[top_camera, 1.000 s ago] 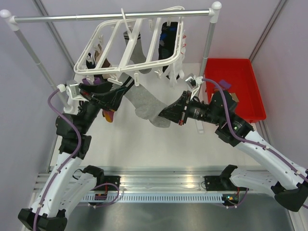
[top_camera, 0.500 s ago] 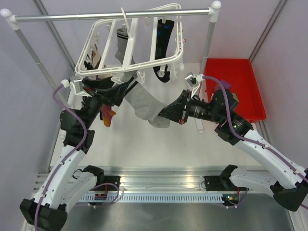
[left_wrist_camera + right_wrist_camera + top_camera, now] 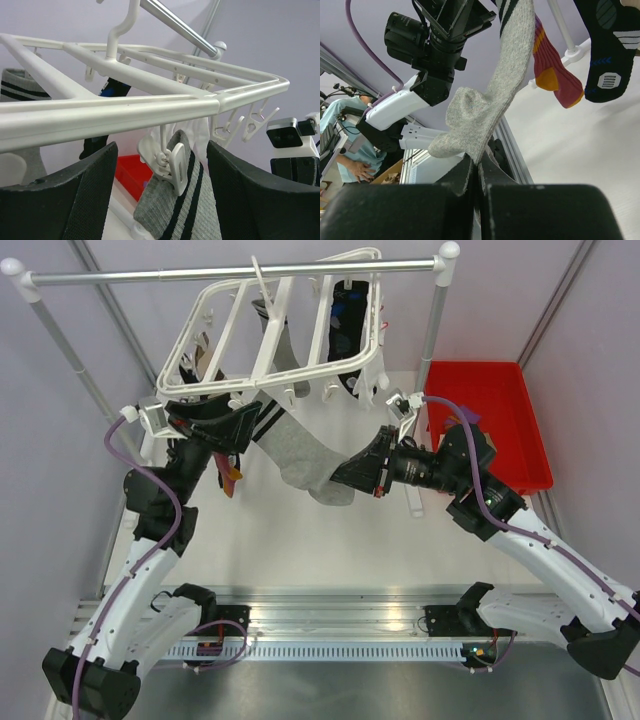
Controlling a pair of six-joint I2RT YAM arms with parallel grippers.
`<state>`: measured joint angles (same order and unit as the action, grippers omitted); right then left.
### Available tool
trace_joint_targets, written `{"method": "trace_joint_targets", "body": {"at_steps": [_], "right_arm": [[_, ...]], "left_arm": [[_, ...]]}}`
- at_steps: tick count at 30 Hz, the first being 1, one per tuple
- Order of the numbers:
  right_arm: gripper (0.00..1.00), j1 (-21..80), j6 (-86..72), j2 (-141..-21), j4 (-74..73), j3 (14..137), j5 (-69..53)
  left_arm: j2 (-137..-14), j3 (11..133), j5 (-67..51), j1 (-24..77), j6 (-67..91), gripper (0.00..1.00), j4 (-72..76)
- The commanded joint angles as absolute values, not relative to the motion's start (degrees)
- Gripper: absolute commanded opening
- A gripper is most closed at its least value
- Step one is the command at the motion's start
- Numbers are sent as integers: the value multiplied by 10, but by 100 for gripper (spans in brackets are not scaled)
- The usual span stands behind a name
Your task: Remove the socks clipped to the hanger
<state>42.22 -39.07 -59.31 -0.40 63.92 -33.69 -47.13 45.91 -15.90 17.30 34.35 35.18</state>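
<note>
Top external: grey sock is clamped by right hand, left hand is spread around clip; hanger may be dragged askew if pulled early.

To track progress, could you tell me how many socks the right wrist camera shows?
3: a grey sock, centre, pinched by the right fingers; a maroon-and-orange sock behind it; a black-and-blue sock upper right. Others may be out of frame.

Overhead, the hanger close above the wide-spread left gripper; clip and grey sock between its fingers.
</note>
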Motion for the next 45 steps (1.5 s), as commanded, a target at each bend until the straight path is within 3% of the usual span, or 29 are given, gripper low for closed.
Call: {"method": "trace_joint_targets", "body": {"at_steps": [1,12,15,16,19,26,31,33,37,45], "right_arm": [[1,416,-399,-584,20,654,-347],[1,410,-401,-581,19,645,-347],[1,408,-401,-582,18,642,-343],[1,408,-399,-582,17,642,-342],[1,406,-394,-582,13,641,-334],[1,405,-329,-587,-94,673,-236],[1,399,-280,-586,-235,712,-31],[1,385,-271,-591,-248,704,-10],[1,264,-265,-612,-251,680,-26],[1,-7,-292,-705,-214,692,-173]], "left_arm": [[-467,471,-132,170,366,74,393],[-465,480,-127,169,367,51,374],[-466,485,-127,169,367,33,364],[-467,489,-130,169,367,16,360],[-470,496,-135,170,367,2,347],[-476,514,-145,170,369,2,322],[-477,526,-144,170,366,2,293],[-475,530,-143,169,360,2,286],[-472,543,-145,169,352,2,258],[-472,555,-149,169,341,2,224]]}}
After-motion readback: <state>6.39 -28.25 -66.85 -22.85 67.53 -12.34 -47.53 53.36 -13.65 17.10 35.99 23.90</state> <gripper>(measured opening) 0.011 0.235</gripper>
